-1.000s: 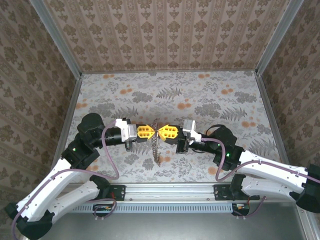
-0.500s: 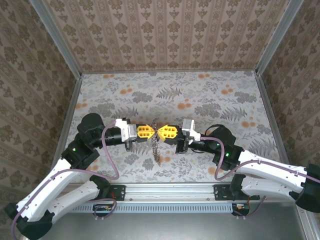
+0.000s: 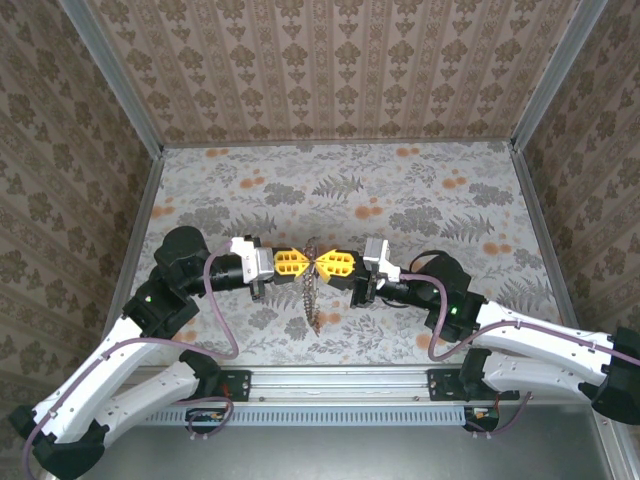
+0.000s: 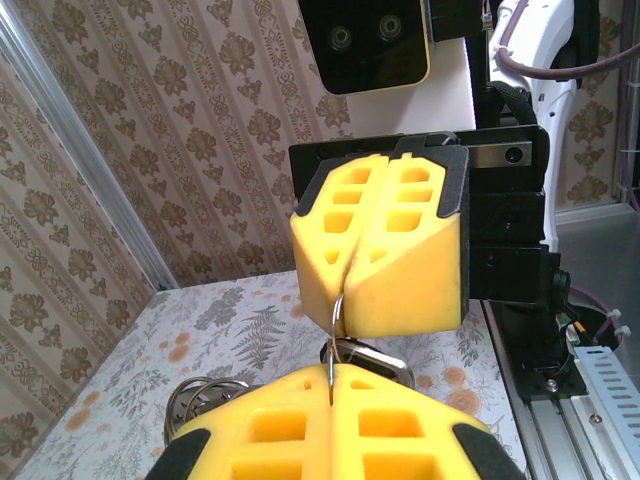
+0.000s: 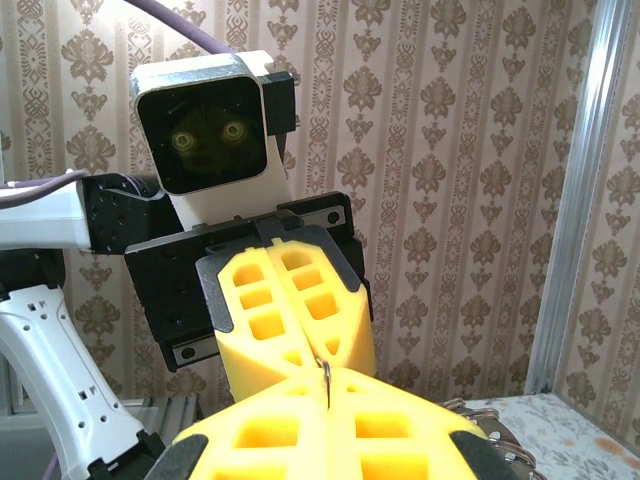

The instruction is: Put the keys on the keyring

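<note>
- Grippers meet tip to tip above the floral-patterned tabletop (image 3: 430,200), roughly midway between its left and right edges and closer to its near edge. These are the left gripper (image 3: 305,263) and the right gripper (image 3: 324,263), each with its yellow blocky fingers pressed fully together.
- From overhead, the thin grey-brown chain-like metal keyring (image 3: 312,295) hangs from that meeting point as a floppy strand trailing toward the near edge. Single keys cannot be told apart at this size.
- Up close in the left wrist view, a fine wire loop of the keyring (image 4: 338,308) runs out of the seam of the right gripper (image 4: 352,270) and into the seam of the left gripper (image 4: 330,390). Both pinch it.
- Just under that loop hang the small dark metal keys (image 4: 370,355), with grey ring coils (image 4: 200,400) lower left.
- The right wrist view shows the same wire (image 5: 325,375) from the other side, but not the keys below it.
</note>
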`<action>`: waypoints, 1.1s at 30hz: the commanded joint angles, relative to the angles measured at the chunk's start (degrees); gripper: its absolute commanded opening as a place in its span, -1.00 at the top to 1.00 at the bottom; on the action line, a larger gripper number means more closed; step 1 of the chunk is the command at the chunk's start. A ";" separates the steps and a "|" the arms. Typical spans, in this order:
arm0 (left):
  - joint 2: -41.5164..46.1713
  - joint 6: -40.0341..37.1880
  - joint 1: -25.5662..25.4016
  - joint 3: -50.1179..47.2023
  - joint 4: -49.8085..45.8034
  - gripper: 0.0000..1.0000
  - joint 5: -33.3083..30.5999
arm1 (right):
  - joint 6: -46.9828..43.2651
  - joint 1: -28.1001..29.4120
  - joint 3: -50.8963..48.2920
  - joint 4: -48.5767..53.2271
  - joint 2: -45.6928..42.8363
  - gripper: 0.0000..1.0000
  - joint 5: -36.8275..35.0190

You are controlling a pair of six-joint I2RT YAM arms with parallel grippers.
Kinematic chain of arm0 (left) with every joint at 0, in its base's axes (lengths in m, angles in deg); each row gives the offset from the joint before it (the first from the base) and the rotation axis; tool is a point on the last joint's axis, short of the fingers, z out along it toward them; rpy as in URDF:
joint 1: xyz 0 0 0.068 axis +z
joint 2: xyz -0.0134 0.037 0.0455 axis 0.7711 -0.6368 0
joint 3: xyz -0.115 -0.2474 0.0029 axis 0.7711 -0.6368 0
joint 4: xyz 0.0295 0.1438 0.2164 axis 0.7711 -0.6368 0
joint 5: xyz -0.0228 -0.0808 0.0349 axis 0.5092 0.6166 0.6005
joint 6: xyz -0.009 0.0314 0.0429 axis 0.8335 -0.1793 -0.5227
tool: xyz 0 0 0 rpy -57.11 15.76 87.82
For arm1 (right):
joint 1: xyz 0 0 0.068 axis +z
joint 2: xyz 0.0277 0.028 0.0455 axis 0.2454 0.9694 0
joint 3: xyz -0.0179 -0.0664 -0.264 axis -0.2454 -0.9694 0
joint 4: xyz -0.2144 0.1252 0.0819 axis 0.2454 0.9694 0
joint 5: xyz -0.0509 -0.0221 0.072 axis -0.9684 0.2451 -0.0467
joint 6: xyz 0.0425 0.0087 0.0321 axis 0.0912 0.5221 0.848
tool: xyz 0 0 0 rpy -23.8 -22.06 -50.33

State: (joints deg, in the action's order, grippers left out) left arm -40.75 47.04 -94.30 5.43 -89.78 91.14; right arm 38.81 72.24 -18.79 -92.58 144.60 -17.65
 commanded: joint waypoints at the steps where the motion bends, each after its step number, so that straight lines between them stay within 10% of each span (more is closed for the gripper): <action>1: 1.13 -0.86 -0.31 -0.09 1.67 1.00 0.88 | 0.16 0.23 -0.74 -1.49 -0.95 1.00 -3.90; 33: 2.28 -0.13 -0.46 -0.67 2.89 1.00 1.10 | 0.22 0.23 -1.38 1.59 -1.57 1.00 -11.01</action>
State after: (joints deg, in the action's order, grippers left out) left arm -40.47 47.04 -94.30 4.80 -89.71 89.61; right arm 38.81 72.99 -19.38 -91.16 143.97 -23.81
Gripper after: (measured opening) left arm 0.059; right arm 0.066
